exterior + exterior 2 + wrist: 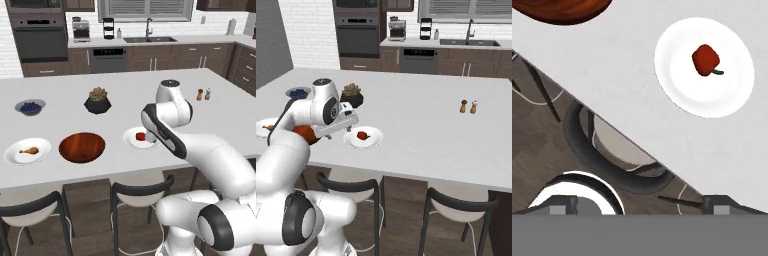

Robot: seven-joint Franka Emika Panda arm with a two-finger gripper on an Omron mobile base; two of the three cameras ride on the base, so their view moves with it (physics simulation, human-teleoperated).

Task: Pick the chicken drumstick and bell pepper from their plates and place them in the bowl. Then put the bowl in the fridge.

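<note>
Evidently at the start, nothing is in the bowl (82, 147) yet; the fingers (639, 204) are spread wide above the tabletop (150, 90) edge; the bell pepper (706, 60) sits on its plate (677, 85), the chicken drumstick (29, 150) on the other; next, descend over the pepper.

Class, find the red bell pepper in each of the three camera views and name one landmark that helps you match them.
Left base view: bell pepper right of centre, beside the arm.
Right base view: bell pepper left of centre.
Hand view: bell pepper upper right.
Shared landmark: its white plate.

On the counter (60, 95) the bowl (82, 147) sits between two plates — drumstick (29, 150) left, pepper (140, 136) right.
</note>
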